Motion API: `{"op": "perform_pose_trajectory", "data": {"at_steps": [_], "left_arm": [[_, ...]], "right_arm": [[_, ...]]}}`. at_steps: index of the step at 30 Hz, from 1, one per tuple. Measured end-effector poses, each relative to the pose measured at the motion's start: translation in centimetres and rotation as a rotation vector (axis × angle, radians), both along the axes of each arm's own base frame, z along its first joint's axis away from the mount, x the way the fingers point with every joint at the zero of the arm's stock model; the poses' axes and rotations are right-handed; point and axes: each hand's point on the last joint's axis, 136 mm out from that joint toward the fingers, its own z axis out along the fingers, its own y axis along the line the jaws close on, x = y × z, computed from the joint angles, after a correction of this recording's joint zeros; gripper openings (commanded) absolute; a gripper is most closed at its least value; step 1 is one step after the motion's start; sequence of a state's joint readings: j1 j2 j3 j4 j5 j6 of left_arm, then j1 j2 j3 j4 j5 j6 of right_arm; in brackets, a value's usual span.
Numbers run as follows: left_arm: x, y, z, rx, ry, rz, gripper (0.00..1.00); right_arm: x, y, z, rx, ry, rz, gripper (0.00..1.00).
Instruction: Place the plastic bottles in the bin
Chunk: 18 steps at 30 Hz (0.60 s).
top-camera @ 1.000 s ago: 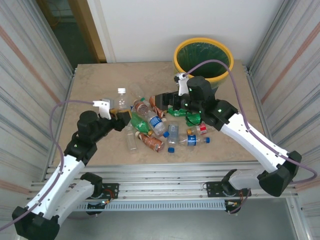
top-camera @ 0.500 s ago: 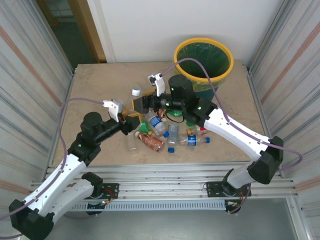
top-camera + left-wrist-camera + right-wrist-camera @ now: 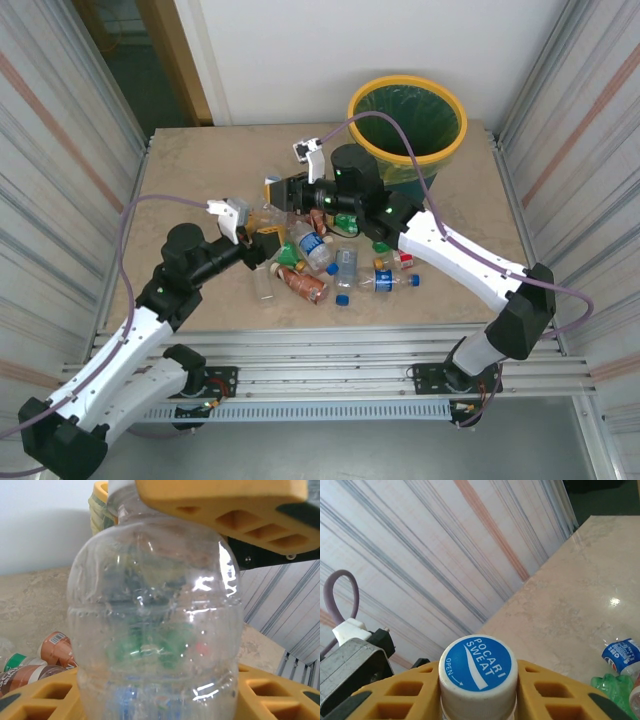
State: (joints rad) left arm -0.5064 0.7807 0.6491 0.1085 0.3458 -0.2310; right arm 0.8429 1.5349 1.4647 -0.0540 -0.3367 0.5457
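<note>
A clear plastic bottle (image 3: 155, 615) with a white-and-blue cap (image 3: 477, 670) stands upright over the table's left middle (image 3: 263, 214). My left gripper (image 3: 157, 695) is shut on its lower body, one yellow finger (image 3: 40, 695) on each side. From above, my right gripper (image 3: 477, 692) is shut on the cap, and its yellow finger (image 3: 225, 505) shows over the bottle's shoulder. More plastic bottles (image 3: 322, 262), green, brown and clear, lie in a heap at the table's centre. The bin (image 3: 455, 140), teal with a yellow rim and a green liner, stands at the far right corner.
Striped curtains close in the table's left and right sides. A clear bottle's blue cap (image 3: 342, 299) lies near the front of the heap. My right arm (image 3: 440, 245) stretches across the heap from the right. Bare tabletop (image 3: 200, 170) lies at the far left.
My right arm swung left from near the bin to the bottle in my left gripper, and its jaws closed on the cap. The left gripper lifted the bottle slightly and kept its hold.
</note>
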Motion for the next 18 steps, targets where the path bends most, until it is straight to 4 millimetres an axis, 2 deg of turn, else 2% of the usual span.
{"op": "perform_pose_trajectory", "data": {"at_steps": [2,4,6,8,9,15,18], "left_arm": [[0.0,0.0,0.0,0.000,-0.001,0.001,0.36],[0.0,0.0,0.0,0.001,-0.002,0.001,0.42],[0.0,0.0,0.0,0.001,-0.002,0.001,0.63],[0.0,0.0,0.0,0.004,-0.003,0.001,0.96],[0.0,0.0,0.0,0.005,-0.003,0.001,0.99],[-0.1,0.1,0.1,0.003,-0.009,0.001,0.99],[-0.6,0.5,0.9,-0.011,-0.035,0.005,0.99]], "right_arm": [[0.0,0.0,0.0,0.000,0.001,-0.001,0.18],[0.0,0.0,0.0,0.001,0.001,-0.001,0.11],[0.0,0.0,0.0,0.000,0.001,-0.003,0.07],[0.0,0.0,0.0,-0.001,-0.001,-0.002,0.06],[0.0,0.0,0.0,-0.003,-0.003,-0.003,0.05],[0.5,-0.7,-0.8,-0.055,-0.009,-0.041,0.03],[1.0,-1.6,-0.1,-0.083,-0.034,-0.077,0.01]]}}
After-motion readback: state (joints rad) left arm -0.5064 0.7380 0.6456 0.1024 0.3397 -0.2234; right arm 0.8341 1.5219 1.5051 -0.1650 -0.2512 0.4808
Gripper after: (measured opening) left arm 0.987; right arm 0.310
